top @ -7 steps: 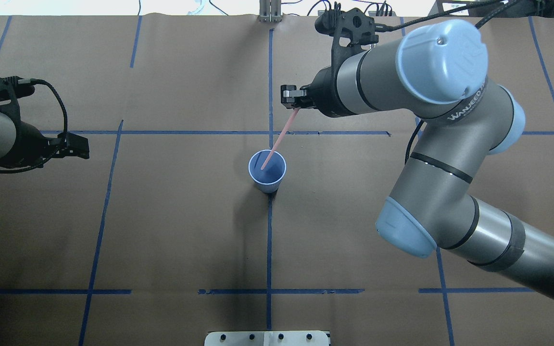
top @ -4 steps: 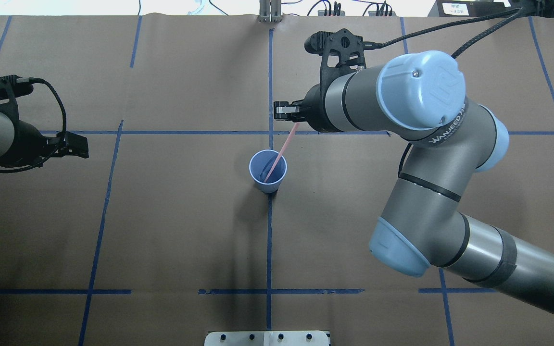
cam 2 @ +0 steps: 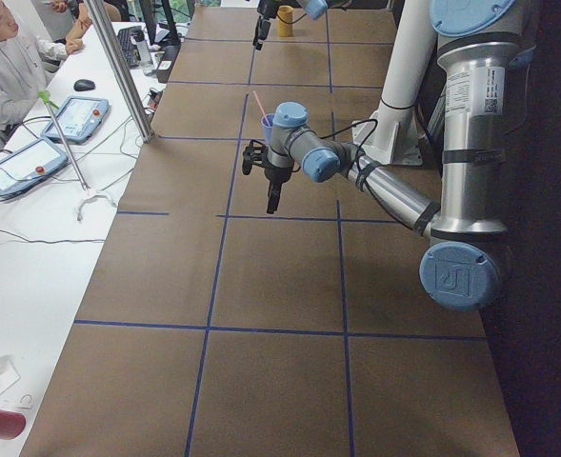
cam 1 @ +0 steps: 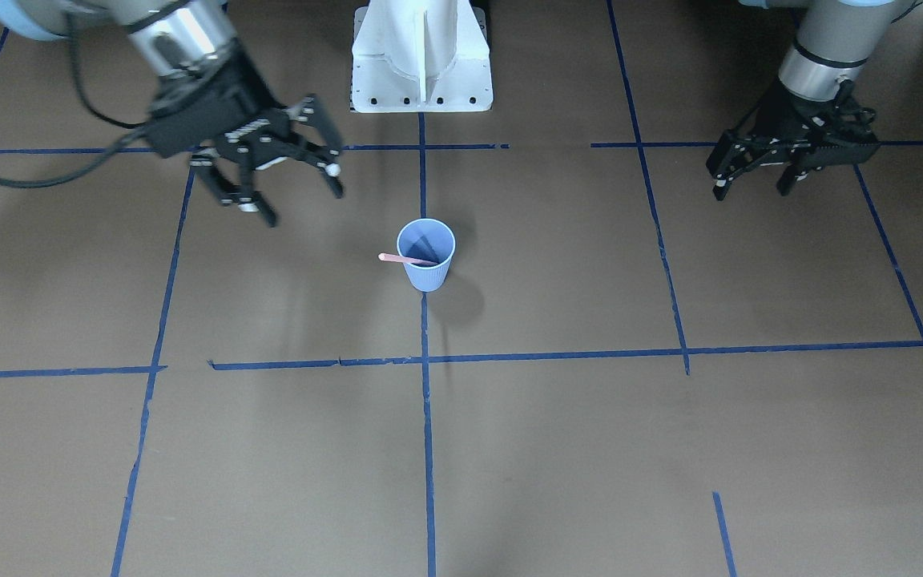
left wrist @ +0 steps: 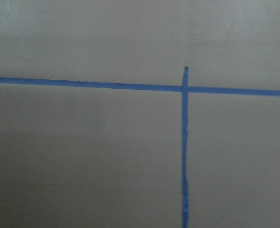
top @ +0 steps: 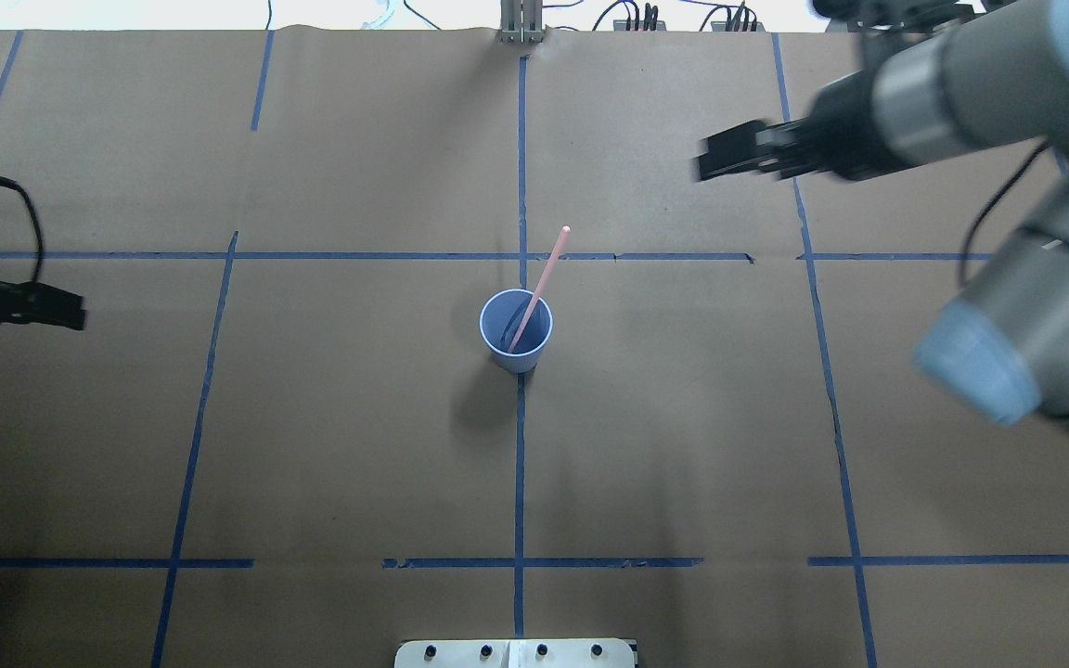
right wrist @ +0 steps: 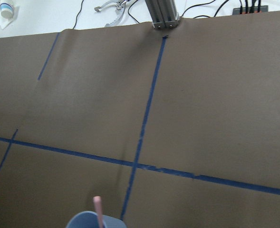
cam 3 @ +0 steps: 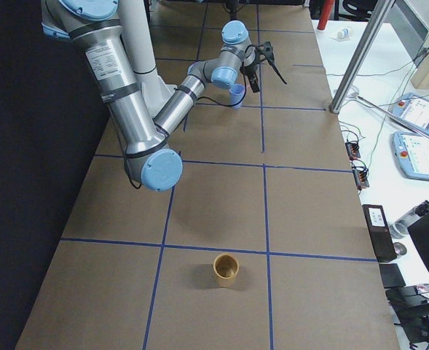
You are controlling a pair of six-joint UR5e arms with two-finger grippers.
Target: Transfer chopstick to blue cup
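Observation:
The blue cup [top: 516,332] stands upright at the table's middle, on a blue tape line. One pink chopstick [top: 542,278] stands in it, leaning on the rim toward the far right. Both also show in the front view, cup [cam 1: 427,264] and chopstick [cam 1: 399,258], and at the bottom edge of the right wrist view, cup [right wrist: 93,221] and chopstick [right wrist: 98,209]. My right gripper [cam 1: 300,196] is open and empty, up and away from the cup on its right side [top: 703,169]. My left gripper [cam 1: 751,189] is open and empty, far to the left [top: 78,315].
A brown cup [cam 3: 226,269] stands alone near the table's right end. The robot's white base plate [cam 1: 421,56] is in front of the blue cup. Blue tape lines cross the brown paper cover. An operator's desk with tablets runs along the far edge.
My right gripper has opened and let go of the chopstick, which now leans in the cup. The right arm has pulled away to the right. My left arm has drawn back to the left.

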